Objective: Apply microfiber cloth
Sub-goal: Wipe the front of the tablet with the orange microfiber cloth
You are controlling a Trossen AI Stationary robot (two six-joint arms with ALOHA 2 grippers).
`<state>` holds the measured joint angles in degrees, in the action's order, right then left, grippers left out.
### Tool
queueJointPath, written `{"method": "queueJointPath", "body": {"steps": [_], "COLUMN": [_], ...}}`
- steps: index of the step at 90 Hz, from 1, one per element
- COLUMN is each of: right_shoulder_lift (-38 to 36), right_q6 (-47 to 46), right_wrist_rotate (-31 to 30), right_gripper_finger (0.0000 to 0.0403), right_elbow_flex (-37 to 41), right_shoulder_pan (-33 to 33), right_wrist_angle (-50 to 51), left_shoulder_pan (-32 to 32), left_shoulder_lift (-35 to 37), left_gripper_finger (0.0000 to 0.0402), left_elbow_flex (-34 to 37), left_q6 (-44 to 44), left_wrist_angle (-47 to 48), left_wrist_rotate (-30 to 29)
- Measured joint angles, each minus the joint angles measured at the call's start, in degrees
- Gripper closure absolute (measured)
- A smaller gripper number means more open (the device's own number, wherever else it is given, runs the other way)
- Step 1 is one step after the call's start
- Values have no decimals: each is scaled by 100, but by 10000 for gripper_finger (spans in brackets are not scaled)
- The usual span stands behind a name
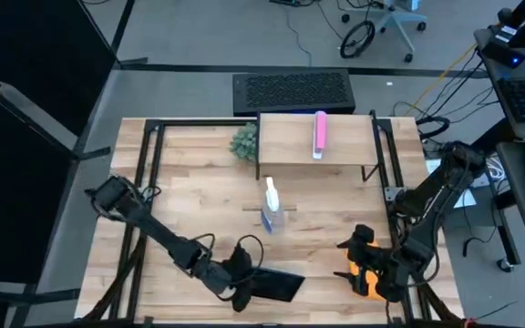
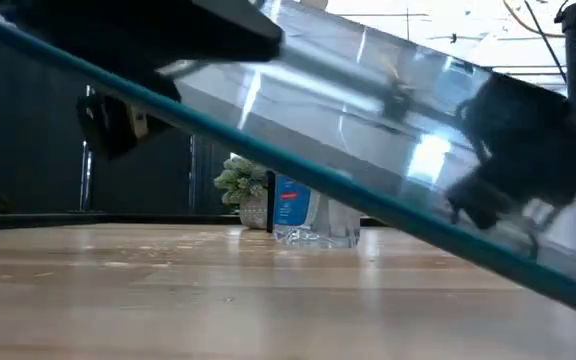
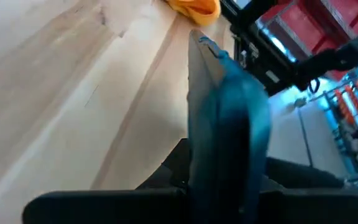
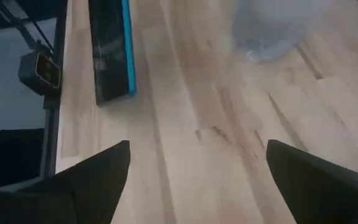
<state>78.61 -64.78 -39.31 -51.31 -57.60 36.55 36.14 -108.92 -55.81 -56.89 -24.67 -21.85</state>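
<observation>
The dark tablet [image 1: 279,286], with a teal edge, is near the table's front edge, and my left gripper [image 1: 238,284] is shut on its left end. In the low view the tablet [image 2: 368,110] slants across the picture. The orange microfiber cloth [image 1: 360,281] lies bunched on the table at the front right, also seen in the left wrist view [image 3: 194,7]. My right gripper [image 4: 197,149] hangs open just beyond the cloth, with only bare table between its fingers. My left gripper pinches the tablet's left end [image 3: 224,177] between its two fingers, one on each flat face. The fingers come roughly level from the table's left and lie along the tablet. The tablet is held tilted, with one long edge raised; whether its lower edge rests on the table is hidden.
A clear spray bottle [image 1: 272,210] stands at the table's middle. Behind it a low wooden shelf [image 1: 290,146] carries a pink bar [image 1: 319,134], and a small plant [image 1: 242,141] stands to the shelf's left. Black frame rails [image 1: 144,182] run along both sides.
</observation>
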Motion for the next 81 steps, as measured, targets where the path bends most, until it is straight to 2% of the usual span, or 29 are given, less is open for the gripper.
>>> {"method": "queueJointPath", "body": {"steps": [15,28,43,61,70,81], "right_shoulder_lift": [449,811,1059,1210,1257,1293], "right_q6": [-295,-482,-597,-611,-611,-613], "right_wrist_rotate": [0,16,15,0,19,36], "right_gripper_finger": [48,48,48,48,48,48], "right_elbow_flex": [0,0,0,0,0,0], "right_shoulder_pan": [-175,-234,-252,-199,-199,-199], "right_wrist_angle": [-143,-301,-367,-366,-362,-360], "left_shoulder_pan": [-35,-123,-171,-282,-314,-323], "left_shoulder_lift": [-411,-744,-884,-899,-899,-899], "left_gripper_finger": [395,381,352,339,314,266], "left_elbow_flex": [-17,-16,-13,-13,-13,-11], "left_q6": [-277,-294,-288,-240,-93,105], "left_wrist_angle": [-541,-1190,-1229,-1186,-1148,-1142], "left_wrist_rotate": [-362,-382,-384,-389,-376,-160]}}
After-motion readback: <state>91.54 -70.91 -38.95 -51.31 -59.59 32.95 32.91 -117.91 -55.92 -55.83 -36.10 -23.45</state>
